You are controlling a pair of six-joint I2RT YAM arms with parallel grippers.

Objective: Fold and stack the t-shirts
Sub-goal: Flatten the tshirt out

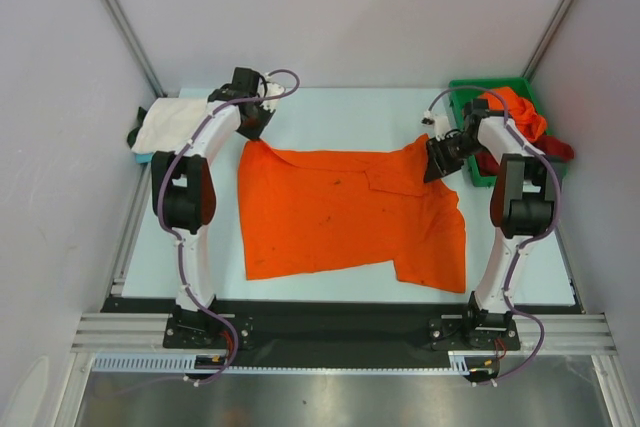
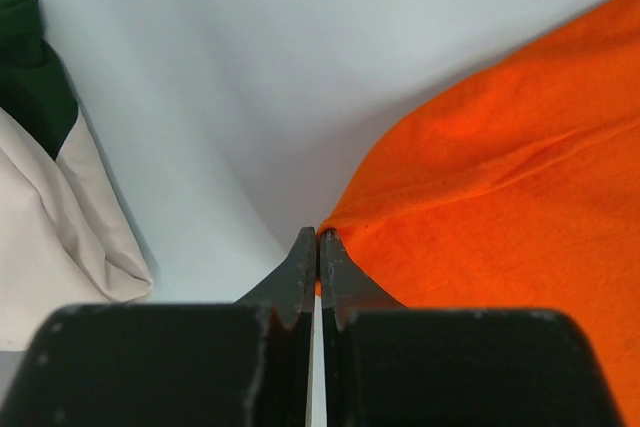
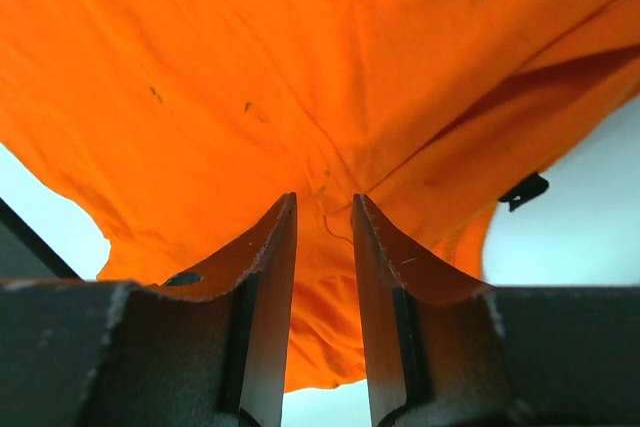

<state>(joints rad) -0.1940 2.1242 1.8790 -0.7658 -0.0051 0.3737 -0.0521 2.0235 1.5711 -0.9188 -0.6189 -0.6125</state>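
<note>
- The orange t-shirt (image 1: pixel 340 212) lies spread in the middle of the bench (image 1: pixel 340 112), not yet folded.
- The left hand (image 2: pixel 318 237), pressed together, pinches its far-left corner.
- The right hand (image 3: pixel 325 202), slightly open, sits at the far-right corner; it likely must pinch there before folding begins.

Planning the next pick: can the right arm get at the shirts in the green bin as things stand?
Probably yes. The green bin sits open-topped just beside the right gripper, its shirts heaped above the rim, nothing between. That gripper stands only slightly open at the spread orange shirt.
</note>
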